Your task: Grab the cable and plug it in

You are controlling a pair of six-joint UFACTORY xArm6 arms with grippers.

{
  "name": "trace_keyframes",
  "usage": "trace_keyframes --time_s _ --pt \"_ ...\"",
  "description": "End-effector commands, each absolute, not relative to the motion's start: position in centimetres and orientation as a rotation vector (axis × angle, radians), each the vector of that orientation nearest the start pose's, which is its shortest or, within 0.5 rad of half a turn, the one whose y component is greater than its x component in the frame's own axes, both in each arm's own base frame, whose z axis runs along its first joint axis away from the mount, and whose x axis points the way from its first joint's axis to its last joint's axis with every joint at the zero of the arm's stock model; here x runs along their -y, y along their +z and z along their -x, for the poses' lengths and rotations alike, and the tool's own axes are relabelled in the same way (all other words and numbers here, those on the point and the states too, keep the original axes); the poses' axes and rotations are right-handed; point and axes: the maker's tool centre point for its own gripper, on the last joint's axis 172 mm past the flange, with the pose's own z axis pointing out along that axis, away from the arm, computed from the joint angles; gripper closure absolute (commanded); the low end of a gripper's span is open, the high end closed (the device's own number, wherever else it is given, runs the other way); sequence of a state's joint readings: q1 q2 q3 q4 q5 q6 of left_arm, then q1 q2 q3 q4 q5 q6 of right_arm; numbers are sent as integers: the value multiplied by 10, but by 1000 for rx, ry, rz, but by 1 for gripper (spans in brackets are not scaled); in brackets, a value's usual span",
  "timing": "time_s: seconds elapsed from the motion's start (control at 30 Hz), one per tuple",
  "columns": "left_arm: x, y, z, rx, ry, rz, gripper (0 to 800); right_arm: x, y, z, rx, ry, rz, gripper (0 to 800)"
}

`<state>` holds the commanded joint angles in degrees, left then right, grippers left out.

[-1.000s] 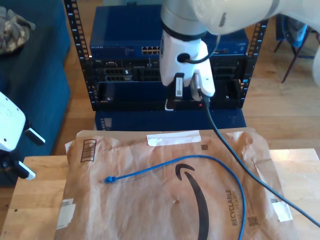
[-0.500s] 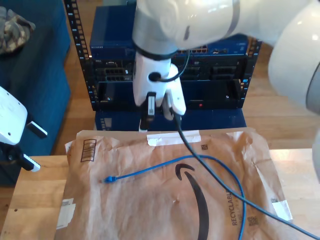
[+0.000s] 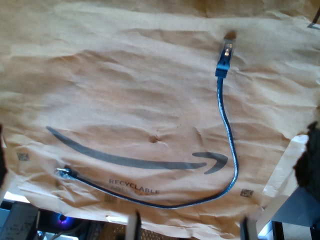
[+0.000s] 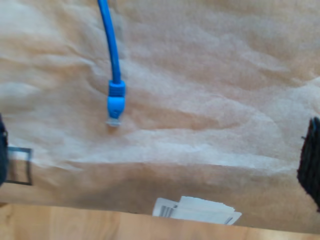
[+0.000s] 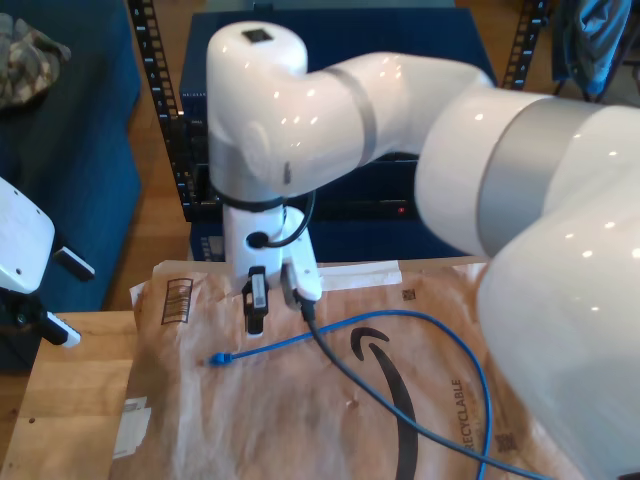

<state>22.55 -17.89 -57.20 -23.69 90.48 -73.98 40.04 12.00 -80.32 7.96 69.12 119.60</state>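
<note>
The blue cable (image 5: 400, 318) lies loose in a curve on brown paper (image 5: 300, 430). One plug (image 5: 215, 358) points to the exterior view's left. My first gripper (image 5: 275, 303) hangs open just above the paper, a little behind that plug and apart from it. The first wrist view takes in the whole cable (image 3: 232, 160), with a plug (image 3: 225, 55) at one end and the other plug (image 3: 65, 173) at the far end. My second gripper (image 5: 66, 300) stands open at the exterior view's left edge. Its wrist view has the plug (image 4: 115, 102) between wide-apart dark fingers (image 4: 311, 160).
A dark equipment rack (image 5: 190, 150) with ports stands behind the wooden table (image 5: 70, 400). The first arm's black cable (image 5: 370, 400) trails across the paper and over the blue cable. A white label (image 4: 195, 210) sits at the paper's edge.
The first arm has swung from in front of the rack toward the exterior view's left and come down over the paper beside the plug. The cable and the second arm have stayed put.
</note>
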Motion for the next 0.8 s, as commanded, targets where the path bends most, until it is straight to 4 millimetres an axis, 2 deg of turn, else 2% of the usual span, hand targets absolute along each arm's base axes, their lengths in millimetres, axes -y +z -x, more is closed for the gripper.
trace_keyframes --time_s 0.13,0.2,0.4,0.5,0.63,0.8 --pt "-23 283 -339 -2157 -601 -1824 0 -367 192 -393 -2052 174 2351 2" --pt "-23 283 -339 -2157 -601 -1824 0 -368 176 -389 -2048 167 2360 2" --pt "-23 281 -338 -2159 -607 -1822 0 -368 143 -389 -2018 113 2380 2" --pt "-21 274 -334 -2166 -630 -1819 0 -369 134 -391 -2001 95 2367 2" --pt "-22 274 -334 -2166 -628 -1819 0 -371 123 -398 -1979 71 2353 2" --pt "-21 266 -332 -2175 -637 -1811 0 -370 105 -396 -1996 75 2373 4"
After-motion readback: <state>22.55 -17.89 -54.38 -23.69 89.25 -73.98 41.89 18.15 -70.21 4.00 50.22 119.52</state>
